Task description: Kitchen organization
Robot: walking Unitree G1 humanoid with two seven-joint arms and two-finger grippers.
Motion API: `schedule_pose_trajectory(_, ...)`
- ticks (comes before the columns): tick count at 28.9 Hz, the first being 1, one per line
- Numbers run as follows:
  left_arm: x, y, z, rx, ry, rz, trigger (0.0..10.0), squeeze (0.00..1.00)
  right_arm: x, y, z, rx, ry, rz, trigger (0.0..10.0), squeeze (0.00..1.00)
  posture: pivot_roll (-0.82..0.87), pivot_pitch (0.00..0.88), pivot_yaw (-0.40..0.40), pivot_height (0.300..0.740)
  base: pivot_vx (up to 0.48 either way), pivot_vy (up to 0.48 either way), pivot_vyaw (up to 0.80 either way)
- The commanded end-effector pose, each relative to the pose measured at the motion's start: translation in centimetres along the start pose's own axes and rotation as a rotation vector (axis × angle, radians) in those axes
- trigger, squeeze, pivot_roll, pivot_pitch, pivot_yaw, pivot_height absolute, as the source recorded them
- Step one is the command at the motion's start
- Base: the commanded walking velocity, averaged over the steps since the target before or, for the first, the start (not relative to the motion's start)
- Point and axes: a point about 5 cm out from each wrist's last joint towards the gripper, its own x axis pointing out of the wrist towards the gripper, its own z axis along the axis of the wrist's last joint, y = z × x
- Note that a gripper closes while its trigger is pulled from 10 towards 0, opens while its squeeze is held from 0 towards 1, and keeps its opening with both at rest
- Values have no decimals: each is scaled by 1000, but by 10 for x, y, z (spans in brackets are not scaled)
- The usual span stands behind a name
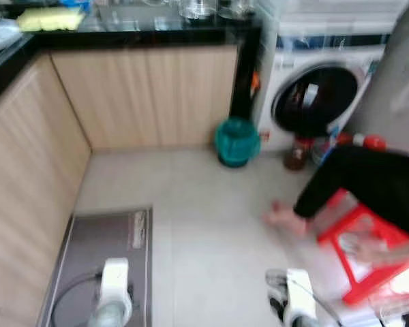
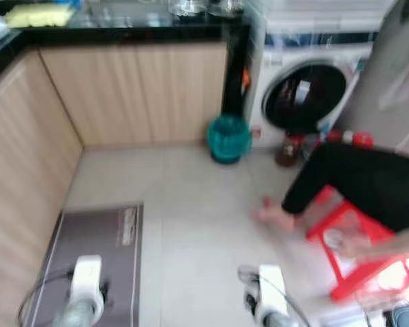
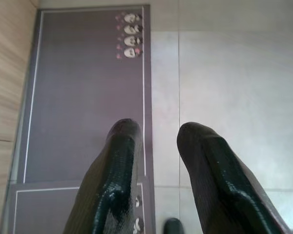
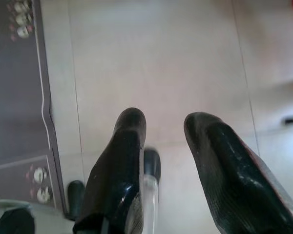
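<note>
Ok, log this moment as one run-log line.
phase: walking, head views blurred | left gripper: open over purple mat | right gripper: open over tile floor | seated person on red stool ahead right | nothing held

Wood-grain cabinets (image 1: 143,95); glossy black counter (image 1: 150,34)

No words, brands or numbers can be read. The mat (image 3: 83,97) bears a small column of round cartoon-like figures near one corner, without legible lettering. A pale patch on the mat in the head views is too blurred to read. Labels on the washer (image 1: 320,88) are blurred as well.
</note>
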Motion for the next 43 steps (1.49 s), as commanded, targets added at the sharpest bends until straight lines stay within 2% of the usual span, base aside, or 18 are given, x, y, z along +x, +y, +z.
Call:
schedule_pose_trajectory(1, -4, 8, -14, 8, 47, 15, 10000, 0, 2, 6, 5, 4, -18, 13, 10000, 0, -62, 0, 25, 740, 247, 0, 0)
schedule_pose_trajectory(10, -4, 8, -14, 9, 52, 8, 10000, 0, 2, 6, 5, 4, -21, 10, 10000, 0, -63, 0, 28, 740, 310, 0, 0)
schedule_pose_trajectory(12, -4, 8, -14, 10, 51, 8, 10000, 0, 2, 6, 5, -10, -16, 10, 10000, 0, -63, 0, 28, 740, 375, 0, 0)
schedule_pose_trajectory(14, -4, 8, -14, 11, 51, 7, 10000, 0, 2, 5, 7, -62, -19, 3, 10000, 0, -63, 0, 28, 740, 379, 0, 0)
schedule_pose_trajectory(21, -5, 9, -15, 15, 52, 4, 10000, 0, 2, 4, 6, -21, -24, -8, 10000, 0, -68, 0, 31, 740, 388, 0, 338)
schedule_pose_trajectory(35, -5, 10, -17, 12, 60, 5, 10000, 0, 2, 4, 6, -25, -26, -18, 10000, 0, -74, 0, 38, 740, 391, 0, 0)
schedule_pose_trajectory(43, -6, 9, -19, 39, 75, -33, 10000, 0, 2, 6, 2, -18, -13, -30, 10000, 0, -102, 0, 75, 740, 394, 0, 0)
